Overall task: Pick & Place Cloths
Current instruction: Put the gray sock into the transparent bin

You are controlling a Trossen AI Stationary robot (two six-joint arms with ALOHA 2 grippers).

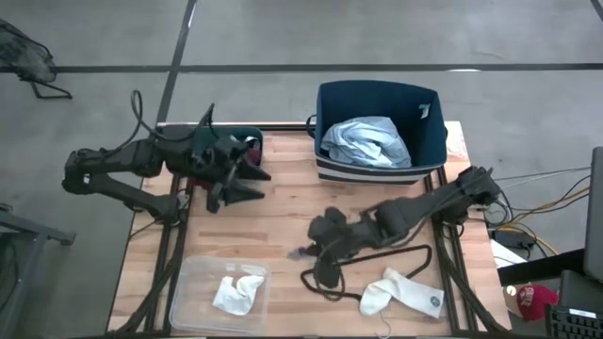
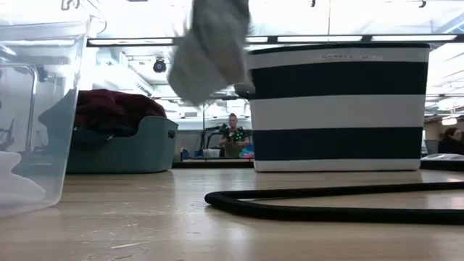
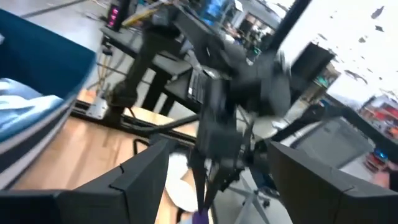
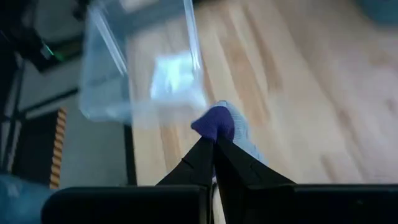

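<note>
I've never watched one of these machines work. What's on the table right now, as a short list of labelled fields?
Surface: wooden table
Striped bin: far side, holds a light blue shirt
Teal tub: far left, maroon piece inside
Clear tray: near left, white sock in it
Loose white sock: near right, on the wood
Black cord: looped across the table
Right gripper: over mid-table, fingers shut on a grey sock with purple toe
Left gripper: far left, fingers apart, holding nothing
</note>
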